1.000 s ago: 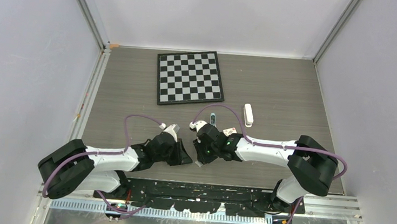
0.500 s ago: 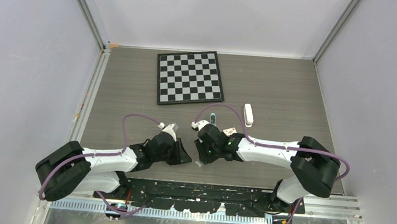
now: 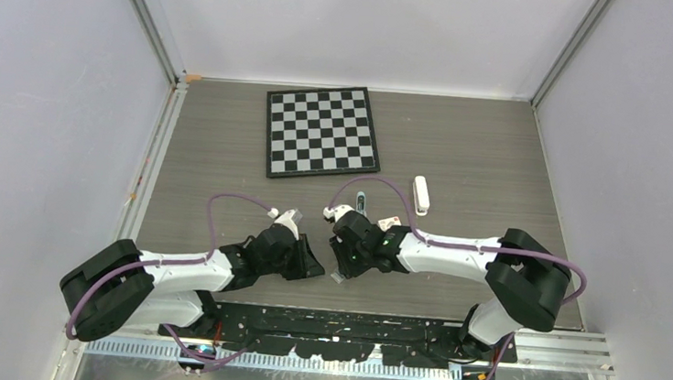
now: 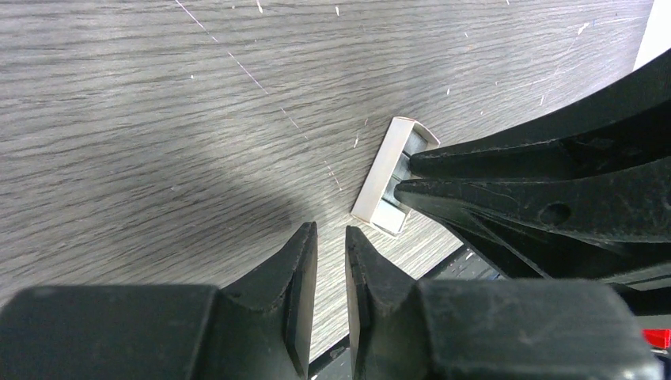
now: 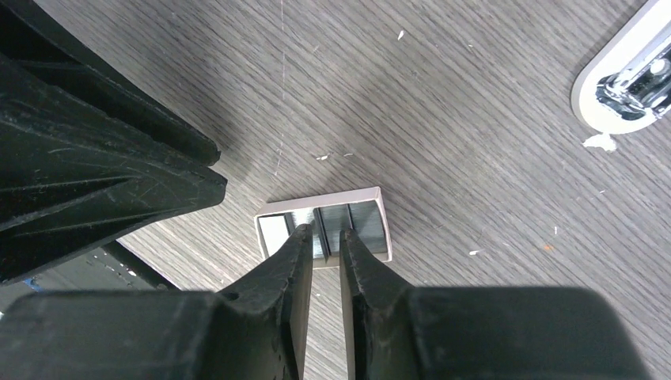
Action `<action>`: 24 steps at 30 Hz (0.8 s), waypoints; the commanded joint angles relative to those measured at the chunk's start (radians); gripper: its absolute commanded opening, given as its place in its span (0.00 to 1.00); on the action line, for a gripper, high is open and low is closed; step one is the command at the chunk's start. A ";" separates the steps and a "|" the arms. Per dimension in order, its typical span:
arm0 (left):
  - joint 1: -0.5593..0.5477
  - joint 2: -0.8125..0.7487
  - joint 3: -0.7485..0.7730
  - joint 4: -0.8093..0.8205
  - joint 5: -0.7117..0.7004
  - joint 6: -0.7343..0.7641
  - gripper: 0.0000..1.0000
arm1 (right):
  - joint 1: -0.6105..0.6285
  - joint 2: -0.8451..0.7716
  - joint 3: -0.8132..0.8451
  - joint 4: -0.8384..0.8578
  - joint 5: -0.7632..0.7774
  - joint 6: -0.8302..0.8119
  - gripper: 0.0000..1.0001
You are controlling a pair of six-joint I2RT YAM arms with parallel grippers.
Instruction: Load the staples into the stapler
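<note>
**Progress.** Loading has not begun, and in my judgement the work is at the pick-up stage. No staples are in the stapler, and the two are well apart.

**Left gripper** (image 4: 330, 231). It hovers low over the table (image 3: 464, 155). Its jaws are drawn close with a slim gap, and nothing is between them. The staples lie just ahead of its tips and to their right.

**The staples** (image 5: 360, 228). These are silvery strips in a shallow white tray, lying flat on the table near the front edge. They sit directly under the right gripper's tips.

**Right gripper** (image 5: 324, 231). Its fingertips are down on the tray, nearly together, with one strip showing in the narrow gap. Whether they actually pinch that strip cannot be told.

**The stapler** (image 3: 421, 195). It lies well beyond the right gripper, farther back and to the right, untouched. It is too small in view to judge whether it is open.

**Remaining.** Lift the staples, carry them across, open the stapler and seat the strip in its channel.

**Surroundings.**
- A small light-blue-and-white object (image 3: 362, 201) lies between the right gripper and the stapler.
- A white-rimmed item with metal inside (image 5: 584, 91) shows at the edge of the right wrist view and cannot be identified.
- A chessboard (image 3: 322, 132) sits far back, clear of the work.

**Obstruction.** The two grippers crowd the same spot and risk touching.
</note>
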State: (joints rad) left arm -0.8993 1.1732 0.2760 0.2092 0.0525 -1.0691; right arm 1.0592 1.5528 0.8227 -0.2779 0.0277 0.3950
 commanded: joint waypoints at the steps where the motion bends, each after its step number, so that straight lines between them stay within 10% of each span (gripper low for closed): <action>1: -0.004 -0.018 -0.008 0.007 -0.025 0.011 0.22 | 0.006 0.009 0.043 0.010 0.030 0.000 0.24; 17: -0.004 -0.023 -0.009 0.002 -0.029 0.010 0.21 | 0.054 -0.008 0.080 -0.067 0.199 -0.013 0.01; 24: -0.004 -0.030 -0.011 -0.001 -0.033 0.009 0.21 | 0.053 -0.033 0.070 -0.040 0.135 0.005 0.18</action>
State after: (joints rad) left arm -0.8993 1.1637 0.2722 0.2047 0.0448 -1.0691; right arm 1.1091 1.5650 0.8680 -0.3450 0.1764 0.3916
